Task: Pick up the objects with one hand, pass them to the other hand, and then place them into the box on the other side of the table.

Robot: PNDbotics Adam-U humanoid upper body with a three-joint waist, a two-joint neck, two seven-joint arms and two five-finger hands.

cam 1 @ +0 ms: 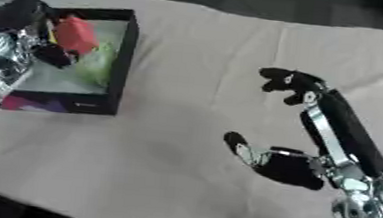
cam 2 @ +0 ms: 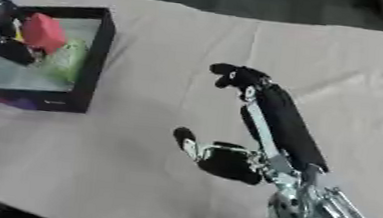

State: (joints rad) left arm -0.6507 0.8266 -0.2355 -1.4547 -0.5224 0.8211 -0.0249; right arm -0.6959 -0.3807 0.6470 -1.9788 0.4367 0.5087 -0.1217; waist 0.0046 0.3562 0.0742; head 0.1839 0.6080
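A bench (cam 1: 200, 56) draped in a beige cloth is seen from above, with a black-walled box (cam 1: 126, 54) set at its far left. The left hand (cam 1: 47, 42) is held over the box, its fingers (cam 1: 55, 56) curled round a red object (cam 1: 75, 34), which is held above the box floor at the far left part of the box; much of that hand is blurred and partly cut off by the left edge, so the exact contact cannot be made out. A pale green shape (cam 1: 95, 66) is seen inside the box just beside the red object, but what it is cannot be told. A magenta patch (cam 1: 24, 104) is visible at the near left corner of the box, unidentifiable. The right hand (cam 2: 225, 159) is held over bare cloth at the near right, well apart from the box, with the thumb (cam 2: 185, 139) spread out to the left and the fingers (cam 2: 233, 76) bent at their tips, holding nothing.
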